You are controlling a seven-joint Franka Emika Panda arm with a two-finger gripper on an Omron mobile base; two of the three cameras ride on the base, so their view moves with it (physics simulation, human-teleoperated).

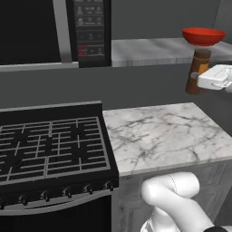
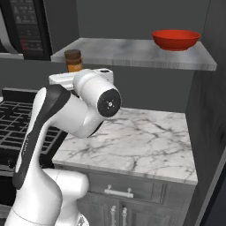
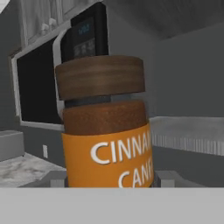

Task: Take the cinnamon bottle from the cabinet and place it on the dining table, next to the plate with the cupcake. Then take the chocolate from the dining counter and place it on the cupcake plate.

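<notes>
Cinnamon bottle [image 3: 105,127] clamped in the tool [image 1: 199,81], held in the air above the marble worktop [image 1: 163,136], orange label read "CINNA" over "CANE", brown wooden cap, red bowl [image 1: 203,36] sat on the shelf [image 2: 132,53] behind.

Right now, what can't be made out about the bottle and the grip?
- Cinnamon bottle: its base is hidden behind the grey gripper body in the hand view.
- Its lower half in the right base view is hidden behind the arm's wrist.
- Jaws: the white hand covers all but a fingertip in the left base view.
- Label: second word cut short, unreadable.
</notes>
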